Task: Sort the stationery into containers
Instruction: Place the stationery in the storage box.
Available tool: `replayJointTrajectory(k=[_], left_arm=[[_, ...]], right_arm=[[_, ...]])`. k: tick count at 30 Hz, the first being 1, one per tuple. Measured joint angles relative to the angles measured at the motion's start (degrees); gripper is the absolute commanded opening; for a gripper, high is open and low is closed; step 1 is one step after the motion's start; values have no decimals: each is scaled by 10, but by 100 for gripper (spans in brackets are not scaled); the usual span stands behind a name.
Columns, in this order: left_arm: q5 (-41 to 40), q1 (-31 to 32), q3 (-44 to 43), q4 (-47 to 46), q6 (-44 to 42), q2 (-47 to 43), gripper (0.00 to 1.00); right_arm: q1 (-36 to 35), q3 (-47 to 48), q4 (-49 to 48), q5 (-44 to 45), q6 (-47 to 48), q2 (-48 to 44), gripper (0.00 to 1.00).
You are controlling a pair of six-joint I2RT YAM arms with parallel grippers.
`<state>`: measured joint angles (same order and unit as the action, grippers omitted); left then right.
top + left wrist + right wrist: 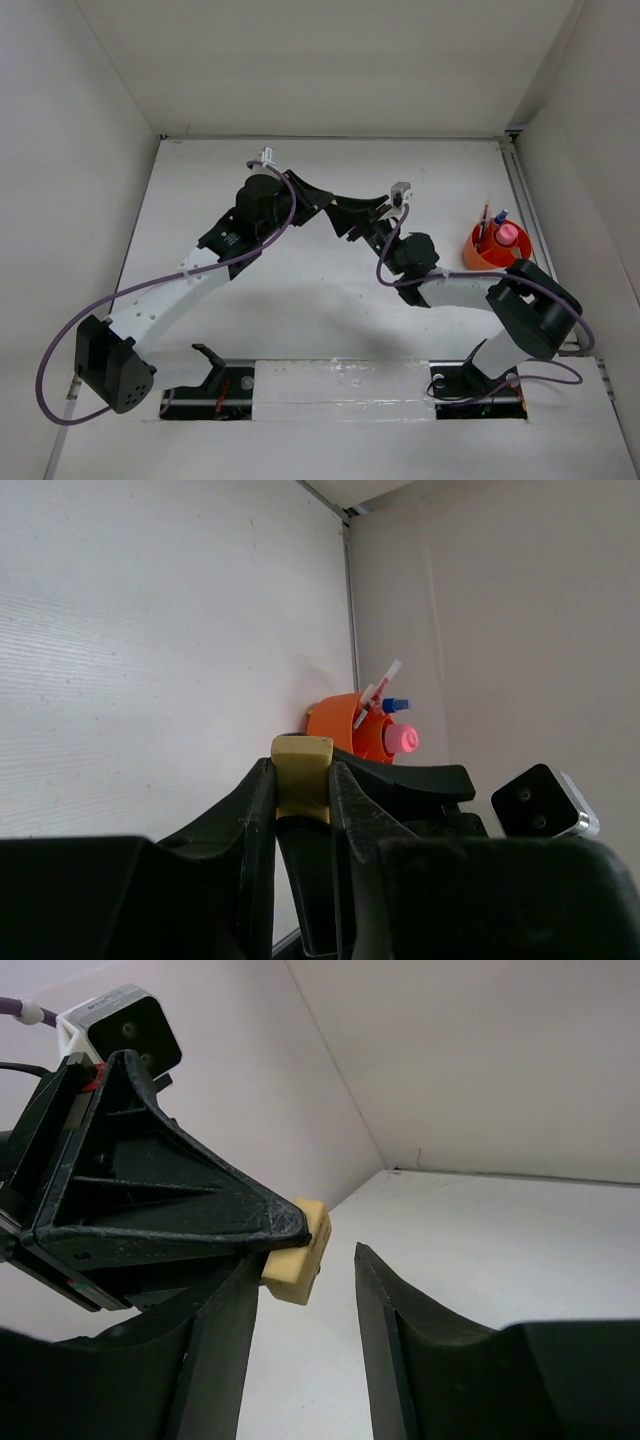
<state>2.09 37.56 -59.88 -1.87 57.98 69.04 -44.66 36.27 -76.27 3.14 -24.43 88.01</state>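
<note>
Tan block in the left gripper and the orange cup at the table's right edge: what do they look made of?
Tan block: probably rubber or a similar soft eraser compound. It has a matte surface with no glare and slightly rounded edges. Dense foam can't be ruled out.
Orange cup: most likely moulded plastic, going by the smooth plain wall and even saturated colour. Opaque as far as it shows.

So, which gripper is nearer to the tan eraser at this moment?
Left. The left gripper is shut on the tan eraser, which sits pinched at its fingertips. The right gripper is open, with one finger on each side of the eraser, not gripping it.
</note>
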Motion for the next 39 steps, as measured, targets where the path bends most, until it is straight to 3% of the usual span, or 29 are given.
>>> replayJointTrajectory(k=[3, 8, 11, 25, 31, 34, 38, 39], left_arm=[[-5, -1, 3, 0, 0, 1, 0], [-15, -3, 4, 0, 1, 4, 0], [-19, -5, 4, 0, 0, 5, 0], [-24, -6, 13, 1, 2, 5, 0], [-18, -3, 13, 15, 1, 3, 27], [-7, 2, 12, 17, 0, -1, 30], [4, 6, 12, 15, 0, -7, 44], [6, 6, 12, 14, 0, -9, 52]], right_arm=[[-3, 2, -9, 3, -3, 10, 37], [-6, 10, -14, 9, -4, 24, 9], [-6, 15, -14, 11, -5, 30, 0], [-6, 14, -13, -10, 7, 35, 0], [-3, -2, -8, -32, 25, 21, 0], [-3, -11, -4, -41, 36, 7, 0], [-3, -16, -2, -53, 43, -3, 0], [-4, -16, -2, -56, 45, -5, 0]])
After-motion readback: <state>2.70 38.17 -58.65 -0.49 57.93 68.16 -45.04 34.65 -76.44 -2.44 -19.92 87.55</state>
